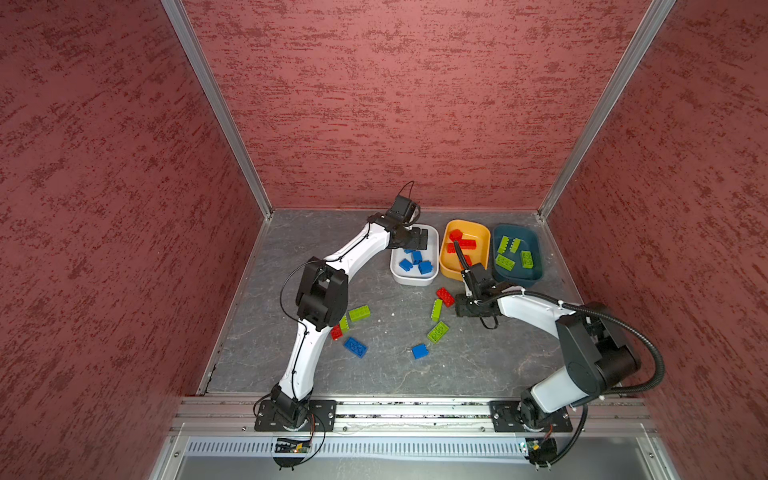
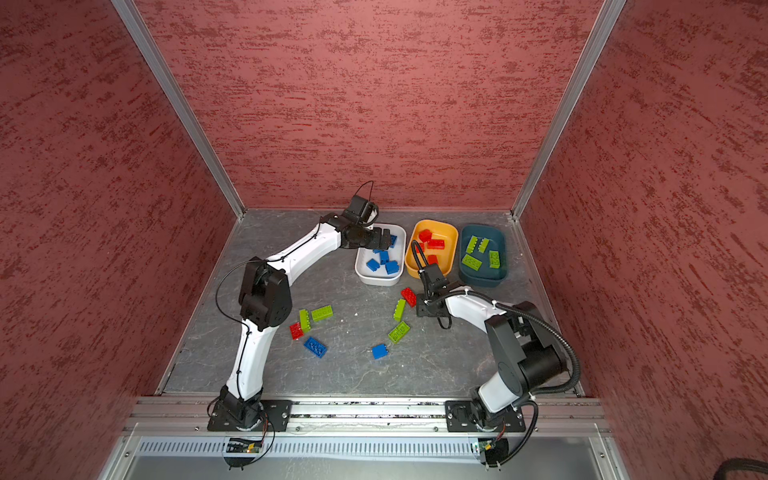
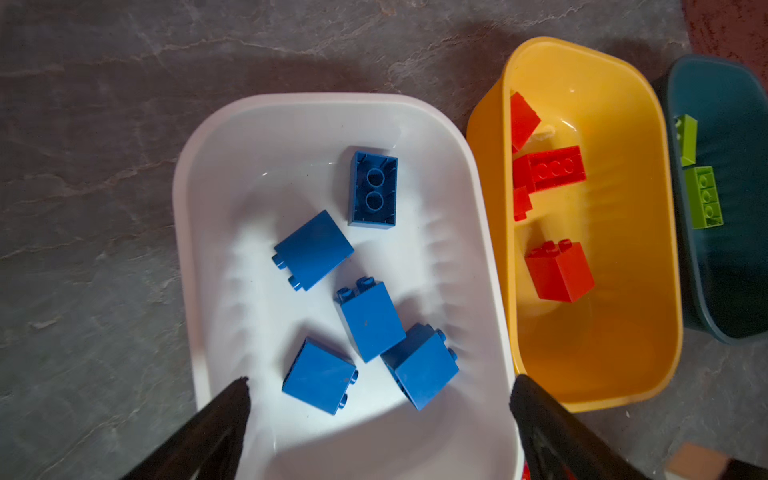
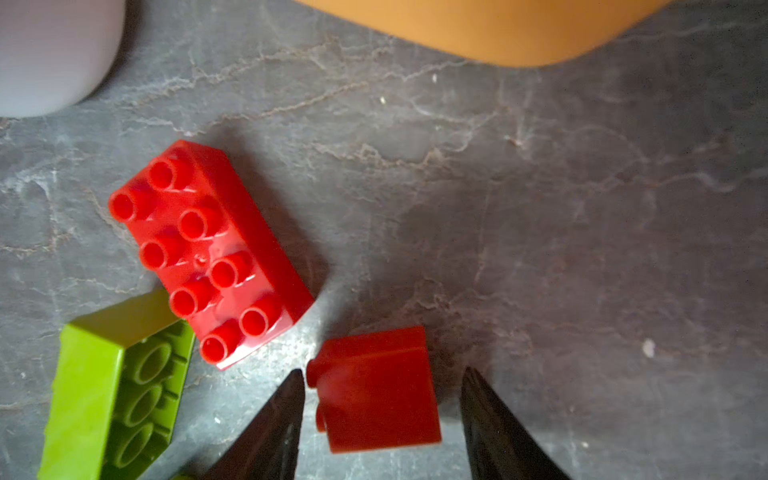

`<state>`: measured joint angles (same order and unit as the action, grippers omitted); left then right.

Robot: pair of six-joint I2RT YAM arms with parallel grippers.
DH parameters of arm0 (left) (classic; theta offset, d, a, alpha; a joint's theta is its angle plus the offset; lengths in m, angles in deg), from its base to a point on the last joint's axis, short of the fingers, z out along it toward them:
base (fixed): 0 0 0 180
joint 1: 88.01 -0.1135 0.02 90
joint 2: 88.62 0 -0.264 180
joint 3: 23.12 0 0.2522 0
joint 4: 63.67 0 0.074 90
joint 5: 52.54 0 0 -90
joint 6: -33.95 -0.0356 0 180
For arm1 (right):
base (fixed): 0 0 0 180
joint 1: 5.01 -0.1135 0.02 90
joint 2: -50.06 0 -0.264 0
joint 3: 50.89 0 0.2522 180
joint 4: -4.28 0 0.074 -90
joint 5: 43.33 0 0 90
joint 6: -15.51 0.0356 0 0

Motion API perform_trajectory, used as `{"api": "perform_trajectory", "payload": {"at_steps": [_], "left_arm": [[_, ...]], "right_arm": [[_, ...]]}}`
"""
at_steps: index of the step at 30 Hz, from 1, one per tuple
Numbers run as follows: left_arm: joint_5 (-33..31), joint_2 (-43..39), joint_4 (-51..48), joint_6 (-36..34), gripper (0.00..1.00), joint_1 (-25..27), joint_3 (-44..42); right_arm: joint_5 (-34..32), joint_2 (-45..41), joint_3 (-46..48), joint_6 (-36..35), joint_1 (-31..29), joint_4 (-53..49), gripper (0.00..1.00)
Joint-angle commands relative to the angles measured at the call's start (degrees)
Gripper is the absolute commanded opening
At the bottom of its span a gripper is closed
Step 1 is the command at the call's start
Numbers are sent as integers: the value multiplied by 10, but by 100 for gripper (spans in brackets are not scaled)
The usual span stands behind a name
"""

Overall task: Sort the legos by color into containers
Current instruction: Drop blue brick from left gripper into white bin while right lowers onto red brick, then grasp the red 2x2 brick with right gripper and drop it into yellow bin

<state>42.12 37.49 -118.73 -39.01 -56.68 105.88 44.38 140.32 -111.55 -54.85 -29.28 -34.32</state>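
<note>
My left gripper (image 1: 419,239) (image 3: 382,379) hangs open over the white tub (image 1: 415,280) (image 3: 187,249), with nothing between its fingers. Several blue legos (image 3: 370,320) lie loose in that tub. The yellow-orange tub (image 1: 451,272) holds red legos (image 3: 559,272), and the dark teal tub (image 1: 536,257) holds green ones (image 1: 505,262). My right gripper (image 1: 458,306) (image 4: 383,371) is low on the table, open, its jaws standing either side of a small square red lego (image 4: 378,399) with a gap on each side. An oblong red lego (image 4: 212,249) (image 1: 445,297) lies just beside it.
A green lego on its side (image 4: 112,386) (image 1: 436,309) touches the oblong red one. Loose on the grey table lie a green lego (image 1: 437,331), a blue square (image 1: 419,351), a blue oblong (image 1: 355,347), and a small red (image 1: 336,332) next to greens (image 1: 359,312) by the left arm.
</note>
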Motion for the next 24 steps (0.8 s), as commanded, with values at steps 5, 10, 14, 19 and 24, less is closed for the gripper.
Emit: {"api": "perform_trajectory", "payload": {"at_steps": [5,10,14,19,24], "left_arm": [[-64,-110,85,10,99,1,-102],[-145,-176,165,35,100,1,-207],[-166,-228,266,34,99,1,-293],[-148,-260,340,47,99,2,-355],[-146,-264,323,68,99,1,-360]], "right_arm": [[-24,14,-11,-4,-15,-28,51],[-33,-1,-9,4,-18,-35,38],[-34,-76,-3,-11,-19,-14,33],[-1,-130,-46,-36,10,37,33],[-5,-42,-131,-35,53,69,34]]}}
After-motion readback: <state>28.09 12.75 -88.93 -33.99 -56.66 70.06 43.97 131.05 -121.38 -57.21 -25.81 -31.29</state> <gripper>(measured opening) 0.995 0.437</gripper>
